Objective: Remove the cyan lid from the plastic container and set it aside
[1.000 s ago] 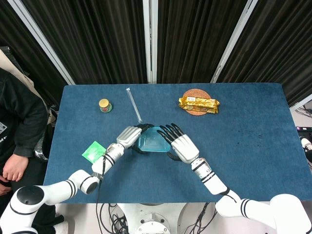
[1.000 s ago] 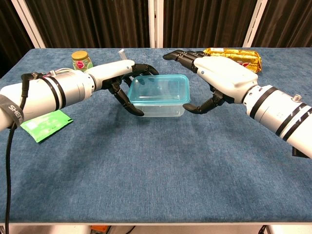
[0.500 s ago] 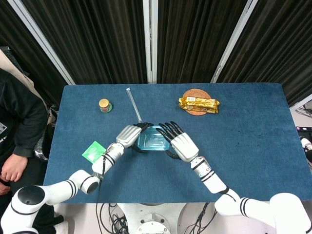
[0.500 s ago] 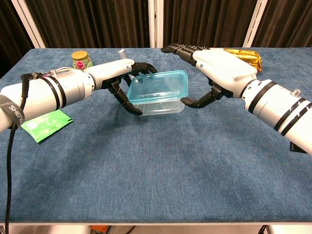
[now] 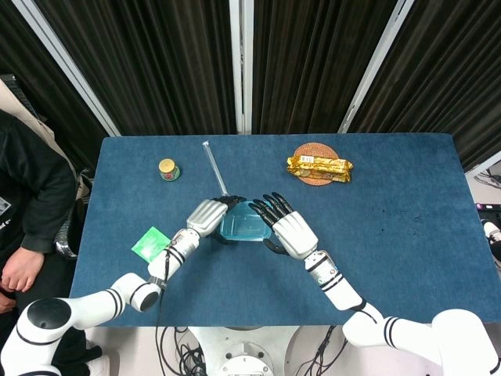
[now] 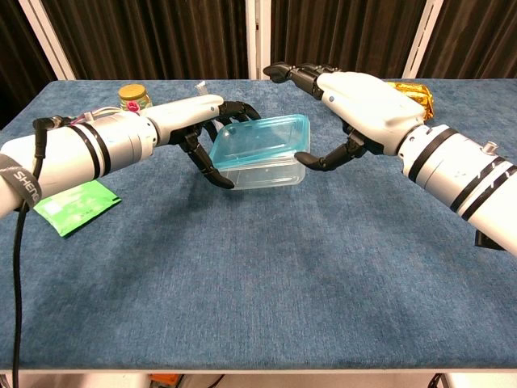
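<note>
The clear plastic container [image 6: 262, 171] with its cyan lid [image 6: 260, 140] sits mid-table, also seen as the cyan lid [image 5: 239, 225] from above. The lid is tilted, its right side higher than its left. My left hand [image 6: 206, 129] grips the container's left end, fingers curled around the near and far sides. My right hand [image 6: 355, 97] arches over the right end, its thumb tip touching the lid's right rim from below while its fingers stretch out above the far edge. From above, the left hand [image 5: 207, 217] and right hand [image 5: 291, 233] flank the box.
A small jar [image 6: 134, 97] stands at the back left, with a green packet [image 6: 77, 206] nearer the front left. A clear tube [image 5: 214, 168] lies behind the box. A gold snack pack [image 5: 318, 165] rests on a brown plate at the back right. A person [image 5: 23, 204] sits beyond the table's left edge.
The lid's right side has risen from flat to tilted. My right hand has shifted left and up against the box; my left hand has kept its grip.
</note>
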